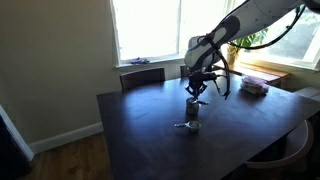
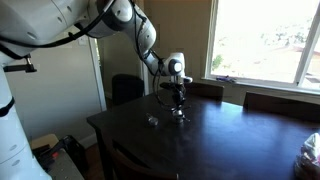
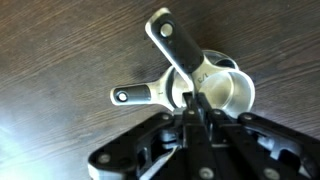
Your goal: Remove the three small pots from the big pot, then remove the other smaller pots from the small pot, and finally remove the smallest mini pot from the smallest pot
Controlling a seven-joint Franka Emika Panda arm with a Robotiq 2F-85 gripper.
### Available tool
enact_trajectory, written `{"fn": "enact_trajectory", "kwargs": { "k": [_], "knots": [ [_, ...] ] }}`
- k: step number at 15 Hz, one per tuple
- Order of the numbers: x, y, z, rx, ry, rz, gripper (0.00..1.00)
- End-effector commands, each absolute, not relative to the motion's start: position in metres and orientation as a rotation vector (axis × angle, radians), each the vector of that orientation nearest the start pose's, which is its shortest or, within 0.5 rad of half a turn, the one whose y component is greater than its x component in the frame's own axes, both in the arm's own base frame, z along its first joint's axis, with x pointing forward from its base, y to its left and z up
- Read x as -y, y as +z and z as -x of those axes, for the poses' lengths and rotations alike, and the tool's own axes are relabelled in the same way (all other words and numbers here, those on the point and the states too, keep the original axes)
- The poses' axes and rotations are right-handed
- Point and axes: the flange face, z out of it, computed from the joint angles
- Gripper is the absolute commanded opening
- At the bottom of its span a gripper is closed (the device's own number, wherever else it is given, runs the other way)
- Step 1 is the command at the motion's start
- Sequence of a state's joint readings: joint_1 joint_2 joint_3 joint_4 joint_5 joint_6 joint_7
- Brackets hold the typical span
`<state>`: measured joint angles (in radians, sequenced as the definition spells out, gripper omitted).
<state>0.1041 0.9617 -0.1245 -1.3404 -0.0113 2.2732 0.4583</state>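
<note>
In the wrist view my gripper (image 3: 190, 108) is shut on the rim of a nest of shiny silver small pots (image 3: 228, 92). Two thin handles stick out of the nest, one up-left (image 3: 168, 38) and one left (image 3: 135, 95). In both exterior views the gripper (image 1: 196, 94) (image 2: 177, 100) hangs over the middle of the dark table with the small pots (image 1: 195, 104) (image 2: 180, 113) at its tips, just above or on the tabletop. Another silver pot (image 1: 187, 125) (image 2: 152, 121) lies alone on the table beside it. I cannot tell whether it is the big pot.
The dark wooden table (image 1: 140, 130) (image 2: 230, 140) has chairs along its window side (image 1: 142, 76) (image 2: 265, 100). A pinkish stack of flat things (image 1: 253, 87) lies near the window. A pale object (image 2: 312, 150) sits at the table's edge.
</note>
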Motion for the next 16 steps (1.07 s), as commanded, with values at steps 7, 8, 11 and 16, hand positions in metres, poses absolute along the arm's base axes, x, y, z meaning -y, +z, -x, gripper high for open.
{"fn": "enact_trajectory", "kwargs": {
  "k": [7,8,11,16],
  "knots": [
    [-0.028,0.198,-0.689,-0.450,-0.132,3.125,0.05],
    [-0.033,0.203,-0.685,-0.422,-0.144,3.122,0.05],
    [-0.049,0.212,-0.675,-0.357,-0.155,3.110,0.05],
    [-0.083,0.198,-0.671,-0.274,-0.141,3.082,0.05]
  ]
}}
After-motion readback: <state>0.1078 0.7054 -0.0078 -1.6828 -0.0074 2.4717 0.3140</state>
